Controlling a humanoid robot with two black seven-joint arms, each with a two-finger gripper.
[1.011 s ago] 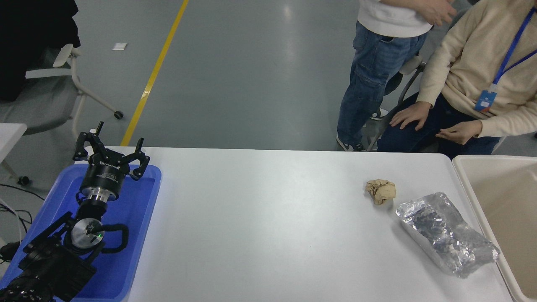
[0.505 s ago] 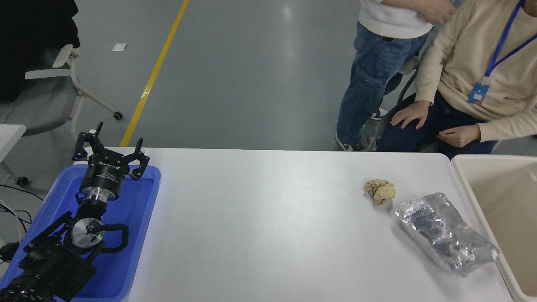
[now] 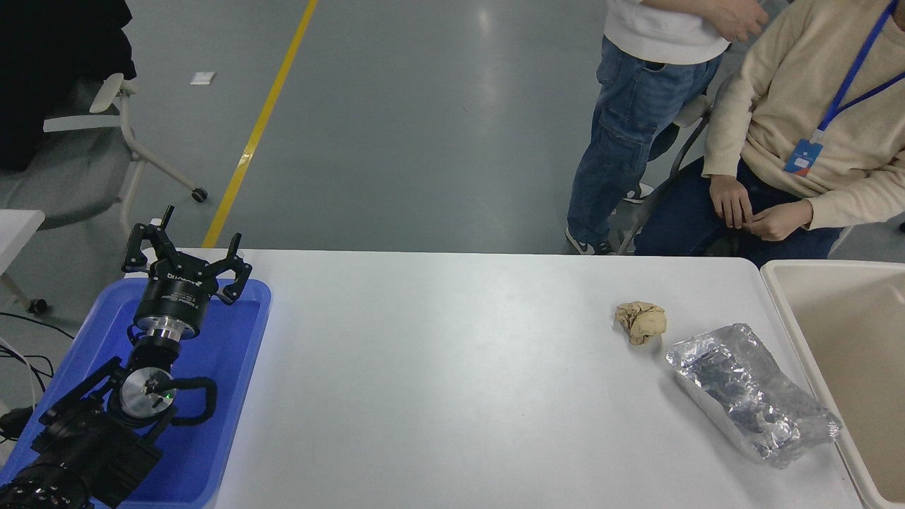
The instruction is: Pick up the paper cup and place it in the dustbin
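Head view: no paper cup shows anywhere on the table (image 3: 452, 396), so its place cannot be told; it may lie inside the bin (image 3: 781, 311) at the right edge, whose floor is mostly cut off by the picture, or it may be out of view altogether. What does lie on the bench is a tan paper ball (image 3: 641, 322) near the far right corner and, just beside it toward the near right corner, a foil bag (image 3: 753, 392) whose far end almost touches the bin's wall. The left gripper (image 3: 185, 256) is parked over the far end of a blue tray (image 3: 233, 396) at the left edge, fingers spread wide and holding nothing. The right arm is out of view. Two people are at the far side, hands off the table.

As a judgement, such a cup is very light, thin-walled and easily crushed; a gentle pinch across the body just under the rolled rim, where it is stiffest, would suit best.
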